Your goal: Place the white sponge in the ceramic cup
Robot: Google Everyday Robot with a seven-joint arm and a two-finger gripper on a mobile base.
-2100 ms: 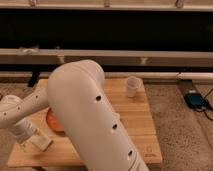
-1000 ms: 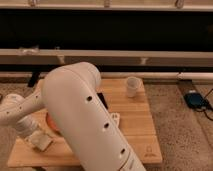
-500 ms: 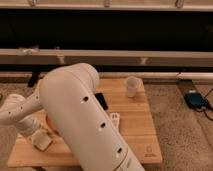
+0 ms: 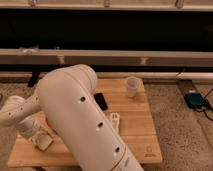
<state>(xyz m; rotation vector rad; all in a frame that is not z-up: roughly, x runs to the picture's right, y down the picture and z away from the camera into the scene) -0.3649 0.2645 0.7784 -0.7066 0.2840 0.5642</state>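
One white sponge [image 4: 44, 143] lies at the lower left of the frame, on the front left part of the wooden surface [image 4: 137, 137]. It is a small, flat, squarish pad, off-white to beige and soft-looking. The tool [image 4: 33, 135] is right at the sponge, just to its left and touching or nearly so. I cannot tell whether the tool is apart, together or clamped on the pad.

One ceramic cup [image 4: 131, 86] stands upright near the surface's far right corner, well apart from the sponge. It is plain, white and cylindrical.

One bulky white arm [image 4: 82, 120], smooth-shelled with a few small dark holes, fills the middle foreground. Beside it lie one flat black rectangular object [image 4: 101, 101] and one long white tube [image 4: 114, 121]. Only a sliver of one orange bowl [image 4: 48, 121] shows at the arm's left edge. One blue object [image 4: 196, 99] sits off the surface at the right, on speckled ground.
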